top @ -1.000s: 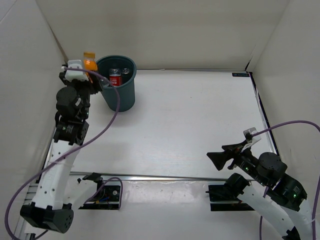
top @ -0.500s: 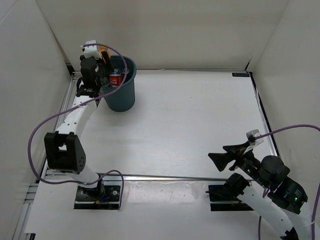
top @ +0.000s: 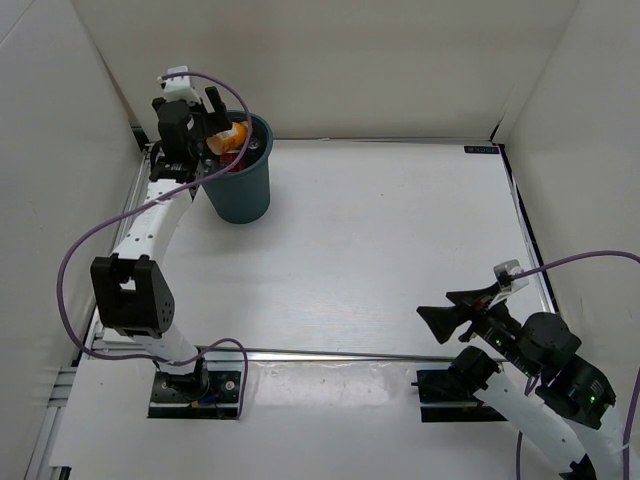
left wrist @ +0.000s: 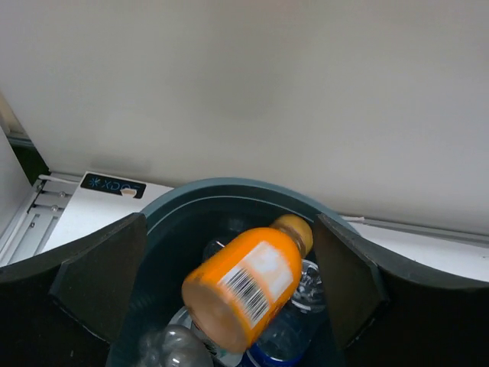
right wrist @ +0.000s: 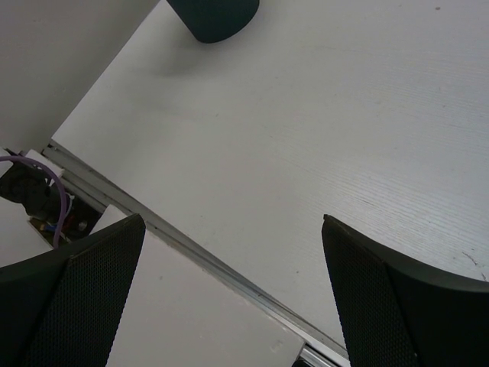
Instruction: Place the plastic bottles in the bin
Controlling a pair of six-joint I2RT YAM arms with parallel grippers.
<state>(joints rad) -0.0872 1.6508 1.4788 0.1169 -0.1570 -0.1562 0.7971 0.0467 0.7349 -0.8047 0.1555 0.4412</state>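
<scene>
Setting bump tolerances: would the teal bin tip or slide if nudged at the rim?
Likely tippy: the bin tapers to a narrower base, so a rim push has leverage. Probably light plastic; the few small bottles inside add little ballast.

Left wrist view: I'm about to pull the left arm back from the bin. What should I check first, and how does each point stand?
1. Left gripper open, fingers off the orange bottle: ok.
2. Orange bottle inside the rim of the bin, lying tilted on other bottles: ok.
3. All four bottles in the bin: cannot tell. A blue-labelled bottle and a clear bottle show beneath the orange one; the rest is hidden.
4. No bottle on the table in the top view: ok.
5. Bin upright: ok.
6. Right gripper open, far from the bin: ok.
</scene>
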